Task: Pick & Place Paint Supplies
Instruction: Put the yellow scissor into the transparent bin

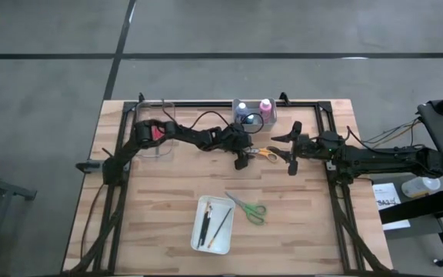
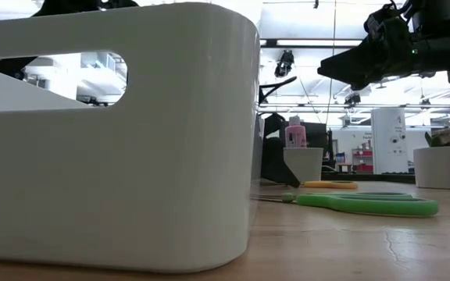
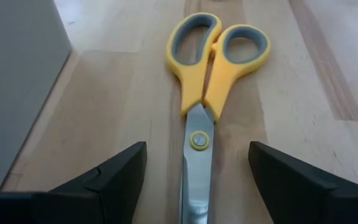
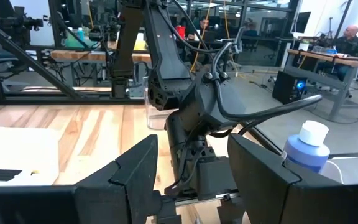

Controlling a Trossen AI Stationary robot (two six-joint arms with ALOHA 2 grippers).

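The orange-handled scissors [image 1: 265, 154] [image 3: 213, 68] lie flat on the table, also showing in the low view [image 2: 330, 185]. My left gripper [image 1: 241, 157] [image 3: 197, 177] is open and low, one finger on each side of the blades, touching nothing. My right gripper [image 1: 291, 148] [image 4: 194, 174] is open and hovers just right of the scissors' handles, facing the left arm. Green-handled scissors [image 1: 249, 208] [image 2: 366, 204] lie flat near the middle. Thin dark brushes [image 1: 210, 225] lie in a white tray [image 1: 201, 206]. A blue bottle [image 1: 242, 109] [image 4: 309, 146] and a pink bottle [image 1: 265, 106] [image 2: 295, 133] stand at the far edge.
The bottles stand in a grey container [image 1: 254, 117] at the far edge. A clear container [image 1: 157, 137] at the far left holds something red [image 1: 158, 132]. The white tray's wall [image 2: 116, 133] fills the low view's left. Bare wood lies at the near left and near right.
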